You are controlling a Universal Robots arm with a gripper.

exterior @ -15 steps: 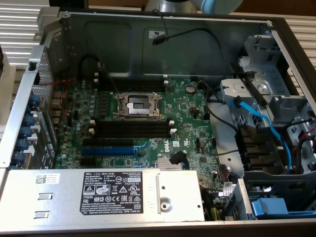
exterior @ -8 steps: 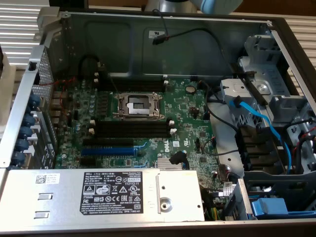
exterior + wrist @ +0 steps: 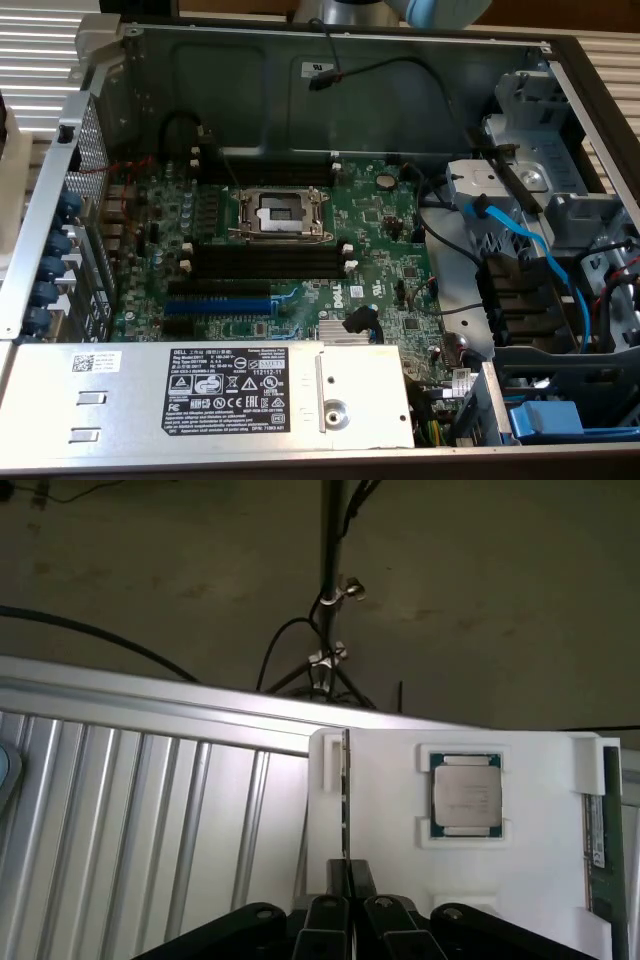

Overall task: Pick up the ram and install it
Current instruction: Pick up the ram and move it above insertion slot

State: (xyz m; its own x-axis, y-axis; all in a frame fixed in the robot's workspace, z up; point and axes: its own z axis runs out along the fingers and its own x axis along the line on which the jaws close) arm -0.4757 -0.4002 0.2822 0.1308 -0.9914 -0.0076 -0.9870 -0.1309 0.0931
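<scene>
Status: the hand (image 3: pixel 348 870) is on the ram (image 3: pixel 345 800). The wrist view looks straight along the stick's thin edge. The fingers (image 3: pixel 362 880) sit tight against either face, so we read it as clamped, not just straddling.

The ram stands on edge along one side of the white tray (image 3: pixel 390 840), next to the tray's corner clip (image 3: pixel 325 760). We can't tell whether it is clear of its seat or resting in it. The tray sits on the ribbed desk (image 3: pixel 150 820). It has a CPU (image 3: pixel 465 792) in its middle pocket and a second stick (image 3: pixel 600 830) on the far side of the CPU from our grip.

Step in hand, as we judge it, is the pick. To do it well:
- Pull along the board's own plane with no twist. The clip looks snug, and a skewed pull would likely jam or flex the board.
- The grip looks centred across the thickness. We want even pad contact, not one corner.
- Watch for the tray lifting with the stick. We see nothing holding it down.

Target side, exterior view: the case is open and the black memory slots (image 3: pixel 265 262) with white end clips flank the CPU socket (image 3: pixel 278 212). They look empty. The blue expansion slot (image 3: pixel 217 305) sits nearer the power supply (image 3: pixel 200 400) and isn't ours. Install not yet done.
</scene>
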